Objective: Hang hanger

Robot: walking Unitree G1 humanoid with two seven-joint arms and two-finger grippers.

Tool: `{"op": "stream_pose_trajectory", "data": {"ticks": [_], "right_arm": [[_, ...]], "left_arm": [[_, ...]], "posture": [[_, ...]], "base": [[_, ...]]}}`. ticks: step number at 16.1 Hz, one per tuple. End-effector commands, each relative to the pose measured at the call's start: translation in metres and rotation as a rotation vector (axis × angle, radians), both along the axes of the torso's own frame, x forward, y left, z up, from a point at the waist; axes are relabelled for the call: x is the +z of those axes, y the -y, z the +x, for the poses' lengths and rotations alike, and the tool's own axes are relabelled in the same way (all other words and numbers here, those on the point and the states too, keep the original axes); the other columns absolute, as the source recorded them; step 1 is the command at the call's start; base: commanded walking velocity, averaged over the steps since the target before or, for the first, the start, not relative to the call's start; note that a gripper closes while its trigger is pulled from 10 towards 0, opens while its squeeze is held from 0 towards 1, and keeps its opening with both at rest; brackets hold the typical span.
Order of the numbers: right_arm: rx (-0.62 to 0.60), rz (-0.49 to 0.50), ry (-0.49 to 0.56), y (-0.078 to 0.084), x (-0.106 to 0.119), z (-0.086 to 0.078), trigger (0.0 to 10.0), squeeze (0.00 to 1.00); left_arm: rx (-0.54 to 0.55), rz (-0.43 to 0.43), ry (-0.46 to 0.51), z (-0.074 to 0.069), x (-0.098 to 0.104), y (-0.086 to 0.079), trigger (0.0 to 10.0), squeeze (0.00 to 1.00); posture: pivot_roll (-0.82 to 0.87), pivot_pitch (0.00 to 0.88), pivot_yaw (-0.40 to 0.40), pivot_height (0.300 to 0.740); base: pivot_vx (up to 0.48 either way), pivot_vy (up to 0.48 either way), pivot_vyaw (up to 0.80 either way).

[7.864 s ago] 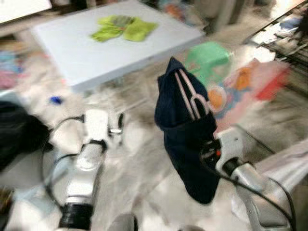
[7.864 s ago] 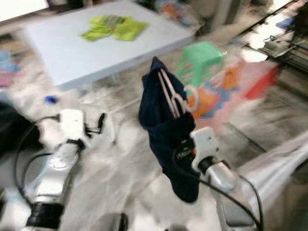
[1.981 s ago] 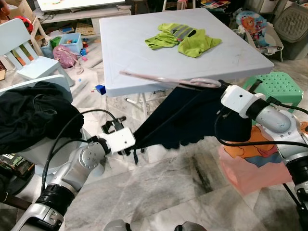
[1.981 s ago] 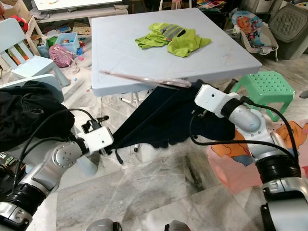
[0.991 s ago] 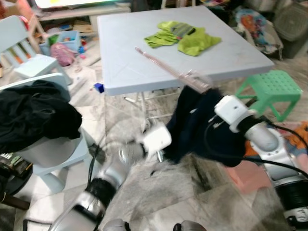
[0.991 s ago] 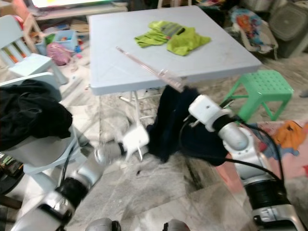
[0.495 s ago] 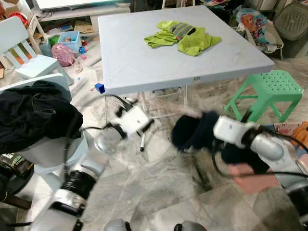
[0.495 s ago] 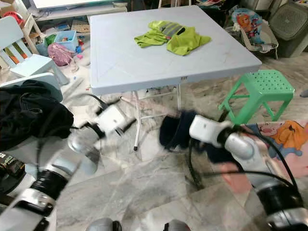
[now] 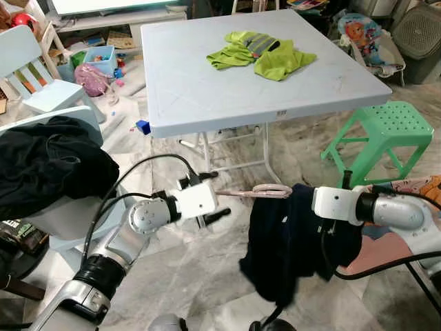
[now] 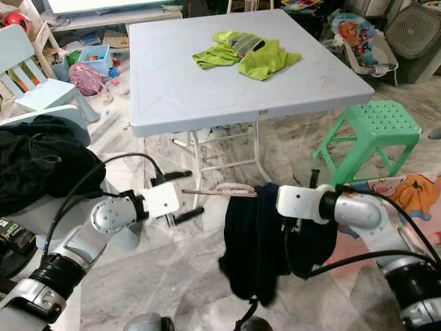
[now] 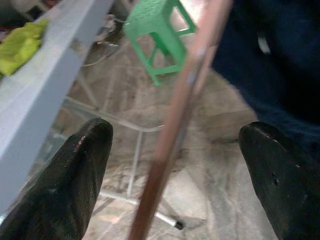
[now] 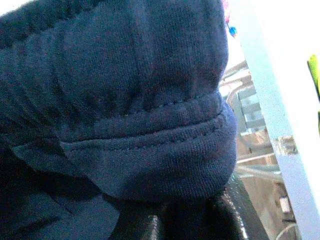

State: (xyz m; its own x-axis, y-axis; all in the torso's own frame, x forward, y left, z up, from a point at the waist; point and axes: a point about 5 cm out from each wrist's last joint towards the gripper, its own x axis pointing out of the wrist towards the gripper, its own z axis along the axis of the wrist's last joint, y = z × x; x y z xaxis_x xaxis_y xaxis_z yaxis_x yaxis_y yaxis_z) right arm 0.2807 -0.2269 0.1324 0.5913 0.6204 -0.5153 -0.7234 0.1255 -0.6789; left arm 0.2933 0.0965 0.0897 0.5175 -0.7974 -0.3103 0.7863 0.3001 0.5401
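Note:
A thin pink hanger (image 9: 251, 192) lies level above the marble floor, its hook end towards my right. A dark navy garment (image 9: 289, 241) droops from that end. My left gripper (image 9: 219, 202) sits at the plain end, open. In the left wrist view the hanger rod (image 11: 187, 95) runs between the two wide-apart fingers (image 11: 70, 175) without touching them. The white wrist (image 9: 331, 202) of my right arm pokes out of the cloth. In the right wrist view my right gripper (image 12: 185, 225) is buried in navy fabric (image 12: 130, 100), shut on the hanger through it.
A light blue folding table (image 9: 207, 89) stands just ahead with a yellow-green garment (image 9: 265, 55) on it. A green stool (image 9: 382, 127) is at the right. At the left, black clothes (image 9: 48, 162) are heaped on a pale blue chair (image 9: 31, 65). Toys litter the far floor.
The garment, bunched near my right gripper half a second ago, now hangs straight down. My left gripper has come down and right to the hanger's plain end.

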Motion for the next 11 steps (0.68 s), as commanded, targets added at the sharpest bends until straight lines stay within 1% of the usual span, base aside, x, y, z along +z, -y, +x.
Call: {"op": "stream_pose_trajectory", "data": {"ticks": [1, 3, 4, 5, 6, 7, 8, 9, 11], "right_arm": [[0.017, 0.003, 0.024, -0.001, 0.008, 0.003, 10.0, 0.00], [0.017, 0.003, 0.024, -0.001, 0.008, 0.003, 10.0, 0.00], [0.039, -0.002, 0.019, -0.002, 0.008, 0.003, 10.0, 0.00], [0.117, -0.060, -0.019, -0.005, 0.004, -0.001, 10.0, 0.00], [0.142, -0.077, -0.043, -0.006, 0.001, -0.003, 10.0, 0.00], [0.138, -0.087, -0.046, -0.005, -0.001, -0.003, 10.0, 0.00], [0.130, -0.105, -0.049, -0.003, -0.003, -0.003, 10.0, 0.00], [0.116, -0.119, -0.031, -0.002, -0.006, -0.001, 10.0, 0.00], [0.120, -0.092, -0.018, -0.006, -0.007, -0.001, 10.0, 0.00]], "left_arm": [[-0.014, 0.000, 0.004, 0.000, 0.002, 0.000, 10.0, 0.00], [-0.014, 0.000, 0.004, 0.000, 0.002, 0.000, 10.0, 0.00], [-0.030, 0.006, -0.007, -0.001, 0.002, 0.001, 10.0, 0.00], [-0.094, -0.017, -0.088, -0.001, 0.007, -0.002, 10.0, 0.00], [-0.133, -0.040, -0.131, -0.002, 0.013, -0.006, 10.0, 0.00], [-0.143, -0.051, -0.134, -0.001, 0.017, -0.007, 10.0, 0.00], [-0.146, -0.046, -0.110, 0.001, 0.022, -0.007, 10.0, 0.00], [-0.148, -0.066, -0.103, 0.002, 0.028, -0.006, 10.0, 0.00], [-0.158, -0.056, -0.116, 0.001, 0.024, -0.005, 10.0, 0.00]], "posture": [[-0.05, 0.000, 0.024, 0.740], [-0.05, 0.000, 0.024, 0.740], [-0.05, 0.000, 0.024, 0.740], [-0.04, 0.000, 0.022, 0.740], [-0.04, 0.000, 0.023, 0.740], [-0.04, 0.000, 0.023, 0.740], [-0.04, 0.000, 0.023, 0.740], [-0.03, 0.000, 0.028, 0.740], [-0.04, 0.000, 0.027, 0.740]], "base": [[0.000, 0.000, 0.00], [0.000, 0.000, 0.00], [0.000, 0.000, 0.00], [0.000, 0.000, 0.00], [0.000, 0.000, 0.00], [0.000, 0.000, 0.00], [0.000, 0.000, 0.00], [0.000, 0.000, 0.00], [0.000, 0.000, 0.00]]}}
